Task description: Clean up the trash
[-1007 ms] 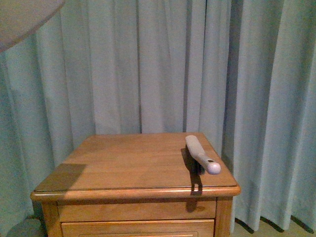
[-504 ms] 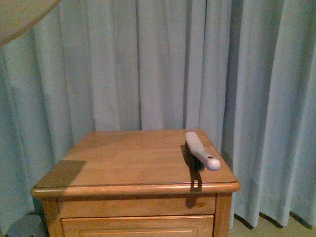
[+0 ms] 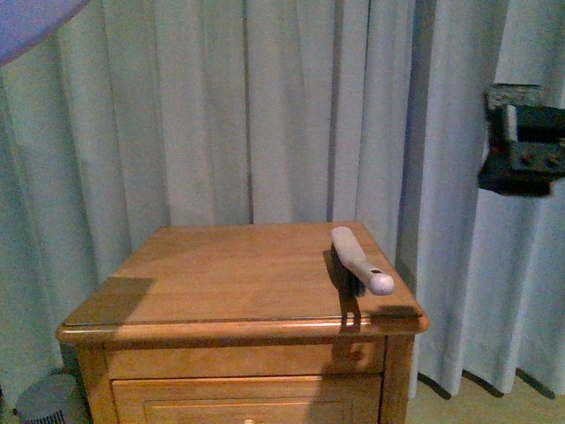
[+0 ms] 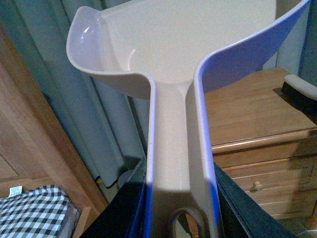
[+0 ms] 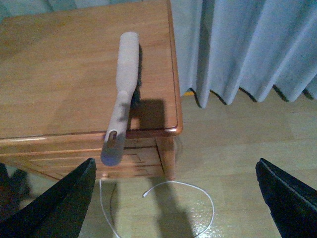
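The trash is out of view in every frame. My left gripper (image 4: 181,198) is shut on the handle of the beige-pink dustpan (image 4: 188,39), whose scoop is raised beside the nightstand; its rim shows at the upper left of the front view (image 3: 26,26). A pale-handled brush (image 3: 360,259) lies on the right side of the nightstand top (image 3: 229,274), its handle end sticking out over the front edge (image 5: 113,148). My right gripper (image 5: 176,198) hangs open above the floor just off the nightstand's front right corner and shows dark at the right of the front view (image 3: 523,150).
Grey-blue curtains (image 3: 221,115) hang behind and to the right of the nightstand. A white cable (image 5: 198,193) loops on the floor. A grey round object (image 3: 48,399) stands on the floor at the left. Checked cloth (image 4: 34,210) and wooden furniture (image 4: 29,124) are near the left arm.
My right gripper has come into the front view at the right. The dustpan rim at the upper left has drawn back. The brush has not moved.
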